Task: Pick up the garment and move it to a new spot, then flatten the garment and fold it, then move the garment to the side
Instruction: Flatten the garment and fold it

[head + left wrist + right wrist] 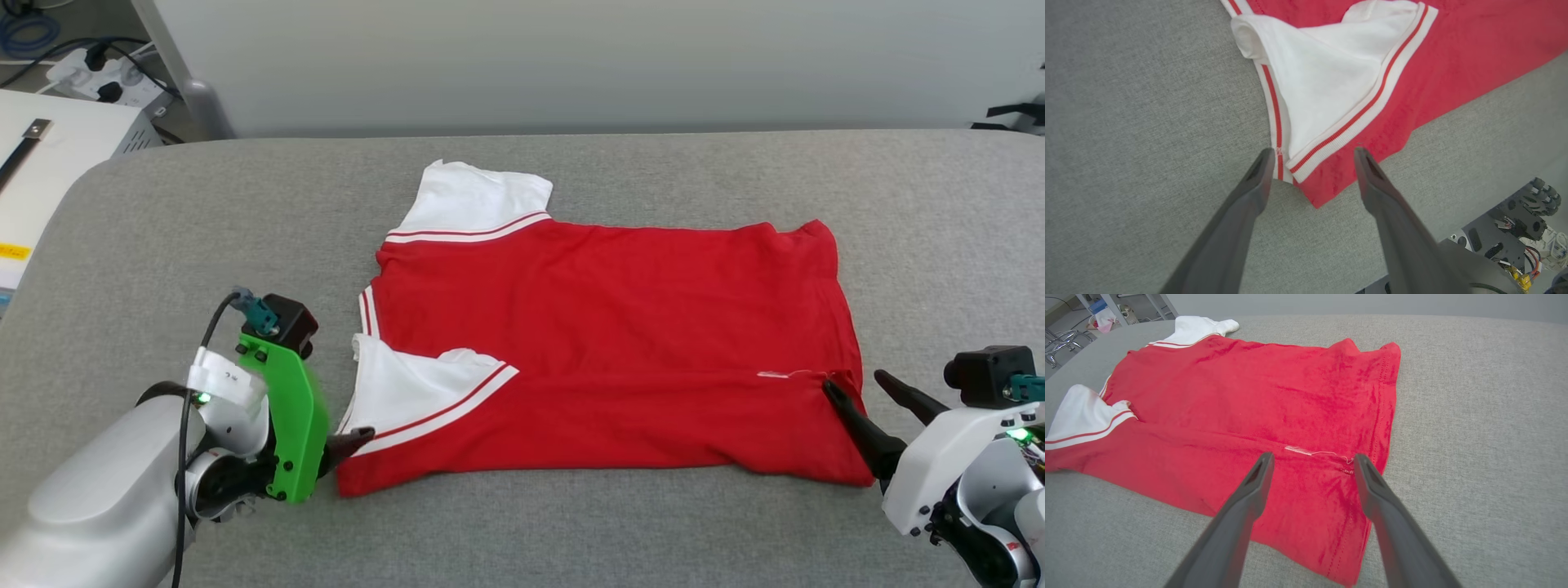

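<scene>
The garment (604, 327), a red T-shirt with white striped-trim sleeves, lies spread on the grey padded table (204, 212), collar end to the left. Its near long edge is folded up over the body, and one white sleeve (1327, 73) lies on the red cloth. At the garment's near left corner my left gripper (355, 441) is open, its fingers (1257, 179) straddling the sleeve's striped tip with nothing held. My right gripper (857, 384) is open at the near right hem; one finger stands over the red cloth (1257, 388), the other over the bare table, gripping nothing.
A white box (49, 155) and a power strip (98, 73) sit beyond the table's far left corner, beside a grey post (196, 98). Bare grey table surrounds the garment on all sides. My base (1515, 228) shows below the table's near edge.
</scene>
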